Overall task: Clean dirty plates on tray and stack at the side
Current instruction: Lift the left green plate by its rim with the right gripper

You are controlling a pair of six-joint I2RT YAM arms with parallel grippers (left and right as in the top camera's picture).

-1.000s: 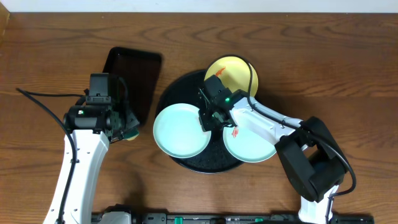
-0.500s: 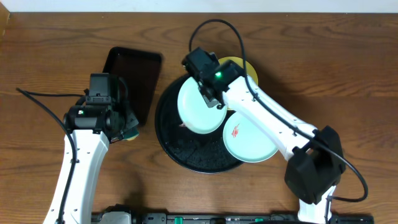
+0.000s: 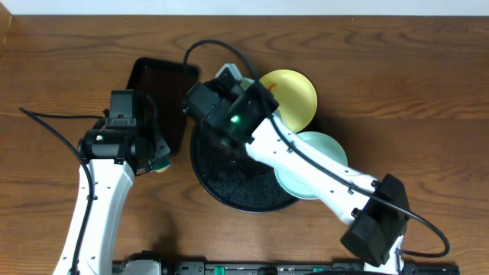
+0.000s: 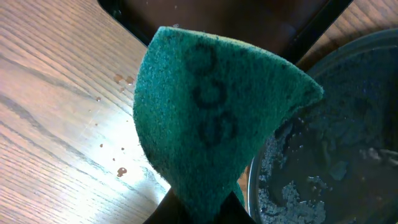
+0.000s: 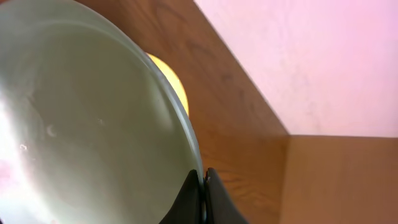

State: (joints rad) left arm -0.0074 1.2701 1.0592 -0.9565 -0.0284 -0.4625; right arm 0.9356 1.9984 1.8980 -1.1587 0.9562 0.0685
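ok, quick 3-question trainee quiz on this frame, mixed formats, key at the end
1. Multiple choice: what does the left gripper hold?
A) a green sponge
B) a yellow cup
C) nothing

2. True or false: the right gripper is clamped on the yellow plate.

3. Fill in: the number of plates lying on the tray, not in any gripper, is ___.

Key
1. A.
2. False. It grips a mint plate by the rim, lifted and tilted.
3. Two: the yellow plate and the other mint plate.
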